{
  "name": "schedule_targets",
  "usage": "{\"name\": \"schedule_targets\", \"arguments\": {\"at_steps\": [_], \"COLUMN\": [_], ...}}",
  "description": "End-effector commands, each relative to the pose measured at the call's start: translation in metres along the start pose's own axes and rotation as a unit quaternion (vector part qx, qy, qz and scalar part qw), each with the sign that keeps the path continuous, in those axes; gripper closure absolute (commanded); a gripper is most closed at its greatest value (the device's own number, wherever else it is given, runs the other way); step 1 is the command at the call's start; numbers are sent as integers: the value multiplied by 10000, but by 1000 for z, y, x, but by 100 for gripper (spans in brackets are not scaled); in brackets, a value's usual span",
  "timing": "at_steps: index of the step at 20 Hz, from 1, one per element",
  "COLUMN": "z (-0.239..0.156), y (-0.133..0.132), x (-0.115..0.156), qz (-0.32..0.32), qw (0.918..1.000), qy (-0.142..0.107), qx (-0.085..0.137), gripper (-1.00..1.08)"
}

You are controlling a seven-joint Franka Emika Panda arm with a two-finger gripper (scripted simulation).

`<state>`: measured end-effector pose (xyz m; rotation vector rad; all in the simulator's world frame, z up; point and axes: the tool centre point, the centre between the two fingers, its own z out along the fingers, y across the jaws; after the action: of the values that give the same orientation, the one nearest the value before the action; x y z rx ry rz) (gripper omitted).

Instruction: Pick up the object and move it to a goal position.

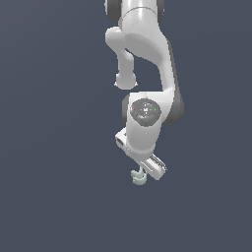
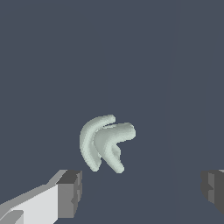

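The object (image 2: 105, 143) is a small pale grey-green lump with curved prongs, lying on the dark floor. In the exterior view the object (image 1: 138, 177) shows just below the white hand of the arm, partly covered by it. My gripper (image 2: 140, 192) is open, its two dark fingertips (image 2: 70, 192) spread wide apart with the lump lying ahead of the gap and nearer one finger. Nothing is held between them. In the exterior view the gripper (image 1: 147, 170) hangs tilted right over the lump, and its fingers are hard to make out there.
The white arm (image 1: 145, 59) reaches down from the top of the exterior view. Around it lies a plain dark grey-blue floor (image 1: 59, 197) with no other objects in sight.
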<state>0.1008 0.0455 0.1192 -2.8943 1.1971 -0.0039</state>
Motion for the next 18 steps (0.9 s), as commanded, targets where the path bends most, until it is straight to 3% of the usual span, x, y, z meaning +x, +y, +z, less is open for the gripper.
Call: {"name": "schedule_targets", "arguments": {"at_steps": [1,9,18], "z": [5,19,27], "y": [-6,-22,-30], "x": [3,9,11], "qz": [331,1156,1581], "qw": [9995,9933,9874], "qy": [0,7,14], "qx": [-9,-33,-46], "gripper": [-92,-92,-92]}}
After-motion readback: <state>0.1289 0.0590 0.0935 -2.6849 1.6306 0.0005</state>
